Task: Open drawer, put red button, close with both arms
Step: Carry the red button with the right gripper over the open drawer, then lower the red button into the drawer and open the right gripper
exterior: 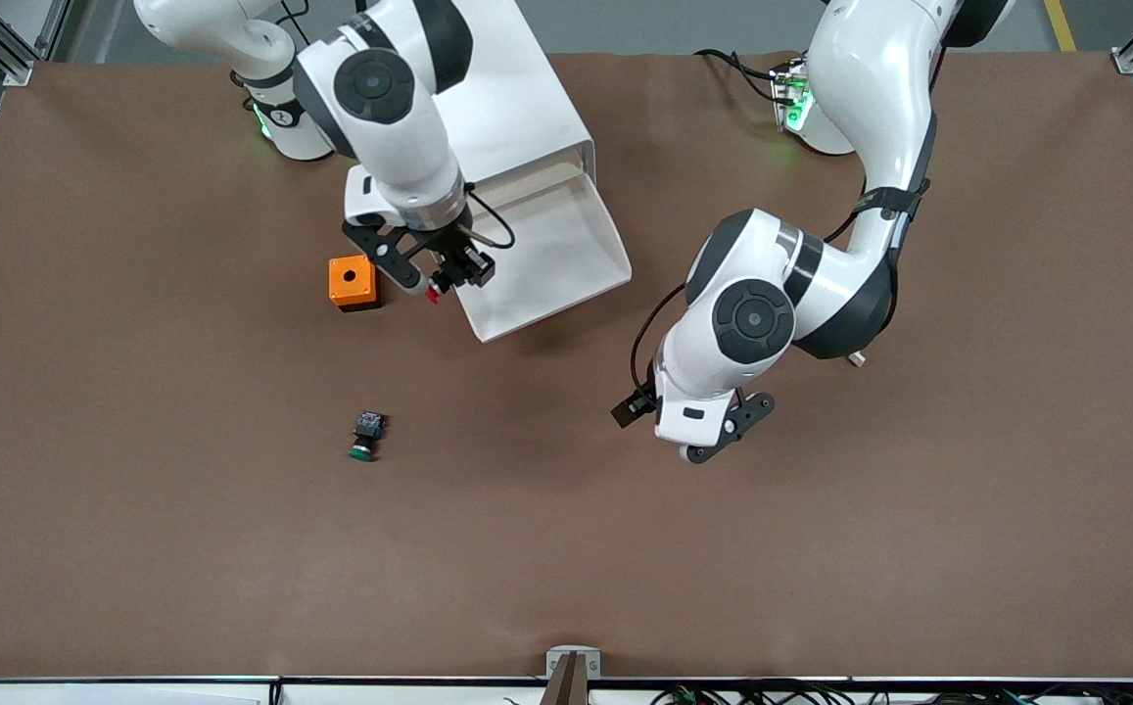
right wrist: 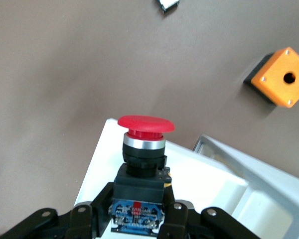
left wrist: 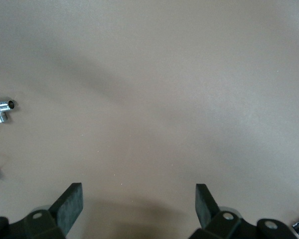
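The small red-capped push-button with dark body (right wrist: 141, 164) is pinched by the right gripper (exterior: 436, 277) over the pulled-out shallow white drawer (exterior: 566, 294) rim; released there, it could fall outside; the left gripper (left wrist: 138, 205), spread, waits over the brown table (exterior: 821, 548)

No readable text, labels, brands or numbers anywhere; print on red button (right wrist: 145, 124) base illegible.

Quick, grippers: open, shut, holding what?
Left gripper: open, empty, over bare table.
Right gripper: shut on the red button, over the open drawer's front edge.
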Controlling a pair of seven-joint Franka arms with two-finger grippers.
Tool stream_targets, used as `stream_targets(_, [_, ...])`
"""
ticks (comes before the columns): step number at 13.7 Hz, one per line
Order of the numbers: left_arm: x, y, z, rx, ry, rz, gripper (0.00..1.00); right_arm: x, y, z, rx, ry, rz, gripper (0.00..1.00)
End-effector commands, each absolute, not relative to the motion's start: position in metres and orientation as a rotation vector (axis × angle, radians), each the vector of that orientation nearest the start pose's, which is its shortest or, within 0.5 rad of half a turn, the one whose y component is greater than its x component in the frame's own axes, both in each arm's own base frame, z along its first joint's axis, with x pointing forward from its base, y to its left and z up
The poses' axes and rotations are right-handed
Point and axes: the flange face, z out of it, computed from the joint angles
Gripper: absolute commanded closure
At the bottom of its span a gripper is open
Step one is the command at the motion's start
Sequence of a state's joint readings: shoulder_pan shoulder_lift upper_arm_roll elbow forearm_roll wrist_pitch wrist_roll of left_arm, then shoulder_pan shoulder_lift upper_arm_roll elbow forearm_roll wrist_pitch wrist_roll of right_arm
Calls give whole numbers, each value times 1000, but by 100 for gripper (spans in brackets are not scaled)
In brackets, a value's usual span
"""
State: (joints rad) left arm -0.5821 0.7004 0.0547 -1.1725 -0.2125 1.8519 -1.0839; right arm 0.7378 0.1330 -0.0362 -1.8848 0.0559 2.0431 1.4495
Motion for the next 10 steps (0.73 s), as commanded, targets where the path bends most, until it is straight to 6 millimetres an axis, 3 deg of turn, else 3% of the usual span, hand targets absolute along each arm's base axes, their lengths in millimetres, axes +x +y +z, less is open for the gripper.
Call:
stream_targets(1, [628, -398, 380, -3079, -962, 174, 1, 431, 400, 437, -2828, 1228, 40, 100])
stream_targets(5, [628, -399, 380, -3079, -959, 173, 1, 415, 427, 433, -2756, 1307, 18, 100])
stream_targets(10, [628, -399, 380, -3078, -961, 173, 1, 390, 467, 402, -2746, 1344, 9, 100])
